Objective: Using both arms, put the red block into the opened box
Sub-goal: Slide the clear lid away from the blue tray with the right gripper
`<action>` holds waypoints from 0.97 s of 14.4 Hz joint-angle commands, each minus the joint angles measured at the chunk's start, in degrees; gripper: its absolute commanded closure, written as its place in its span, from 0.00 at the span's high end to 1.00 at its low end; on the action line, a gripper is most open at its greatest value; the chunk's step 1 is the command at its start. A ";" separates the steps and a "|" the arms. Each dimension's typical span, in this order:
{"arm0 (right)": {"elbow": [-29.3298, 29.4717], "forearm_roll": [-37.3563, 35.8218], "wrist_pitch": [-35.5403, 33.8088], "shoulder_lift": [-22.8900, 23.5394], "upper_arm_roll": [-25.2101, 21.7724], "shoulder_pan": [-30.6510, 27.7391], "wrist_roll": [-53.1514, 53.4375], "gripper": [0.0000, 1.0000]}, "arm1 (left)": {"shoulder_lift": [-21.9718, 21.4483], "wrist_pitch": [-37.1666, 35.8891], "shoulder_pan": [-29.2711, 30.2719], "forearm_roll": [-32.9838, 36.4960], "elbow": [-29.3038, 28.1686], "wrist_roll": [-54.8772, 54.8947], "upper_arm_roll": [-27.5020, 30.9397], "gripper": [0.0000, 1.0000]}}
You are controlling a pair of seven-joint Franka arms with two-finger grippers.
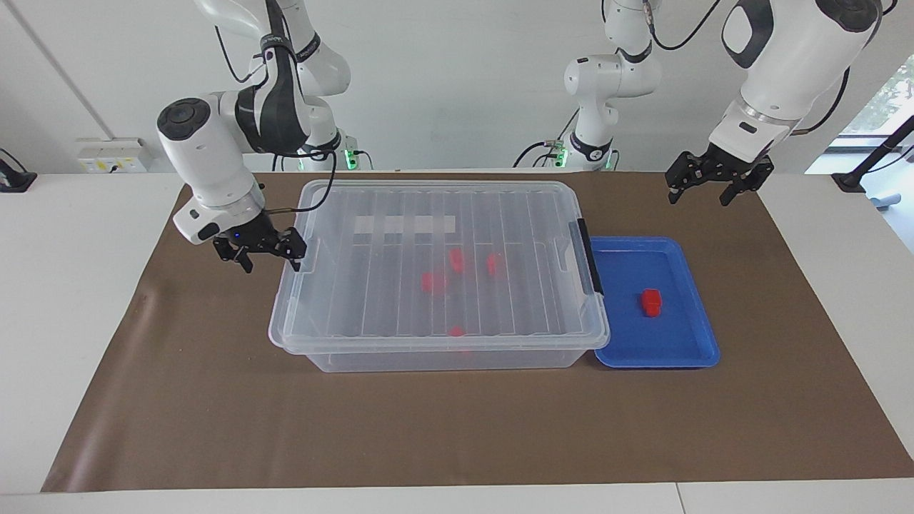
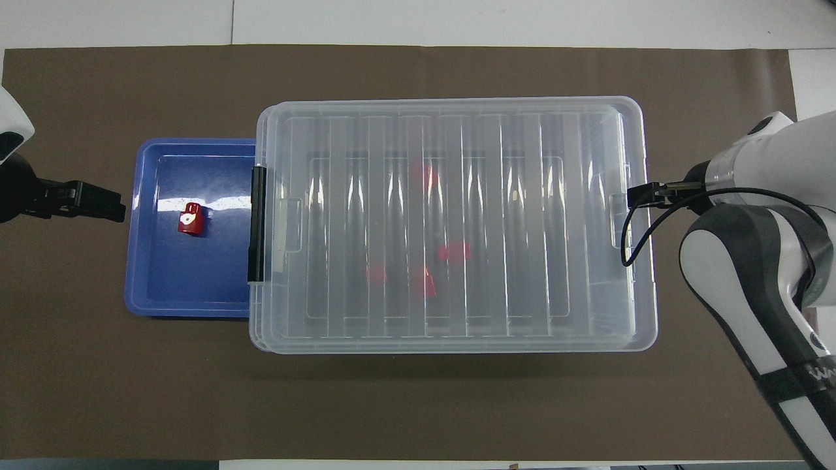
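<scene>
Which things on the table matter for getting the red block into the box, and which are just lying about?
In the job:
- red block, in the blue tray
- box, lid on
- right gripper, at the lid's end
- left gripper, waiting, raised

Lying about:
- red blocks already in the box
- brown mat

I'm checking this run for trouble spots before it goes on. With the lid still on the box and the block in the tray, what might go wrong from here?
1. The right gripper is open at the lid edge; the lid already sits slightly shifted on the box, so it may slide instead of lifting.
2. The black clip handle overhangs the blue tray; a shifting lid could nudge it.
3. The left gripper waits, away from the red block.
</scene>
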 commanded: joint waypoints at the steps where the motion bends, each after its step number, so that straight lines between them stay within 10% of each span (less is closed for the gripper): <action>1: -2.01 0.55 1.21 -1.34 0.39 -2.51 -4.34 1.00 | -0.53 -1.04 0.46 1.04 0.15 -0.21 -0.29 1.00; 14: -0.61 -0.15 0.60 -0.72 0.31 -12.80 -18.93 1.00 | -0.53 -1.04 0.46 1.04 0.15 -0.21 -0.29 1.00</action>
